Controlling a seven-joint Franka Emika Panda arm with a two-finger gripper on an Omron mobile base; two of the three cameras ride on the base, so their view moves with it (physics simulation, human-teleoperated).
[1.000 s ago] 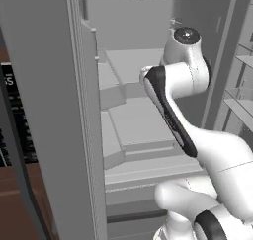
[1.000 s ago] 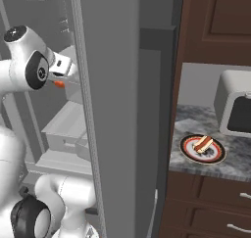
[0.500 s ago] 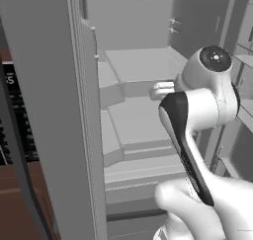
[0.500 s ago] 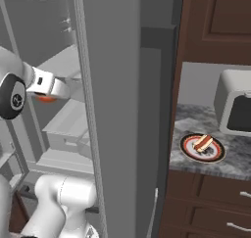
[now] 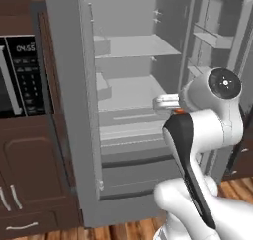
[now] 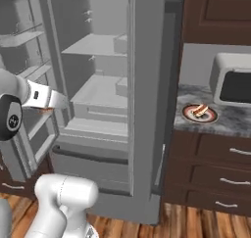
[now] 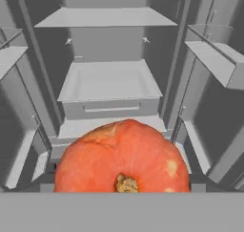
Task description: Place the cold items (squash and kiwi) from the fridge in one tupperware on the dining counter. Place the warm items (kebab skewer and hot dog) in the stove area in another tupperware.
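That round orange squash (image 7: 123,157) at the lower middle looks heavy, hard and kinda slick, so the gripper (image 7: 122,190) pinching it wide across its belly seems right.

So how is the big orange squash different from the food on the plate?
The squash is round, plain orange with a brown stem; the food on the plate is long and reddish-tan. The squash is in front of the open fridge, right at the gripper; the plated food rests on the counter beside it.
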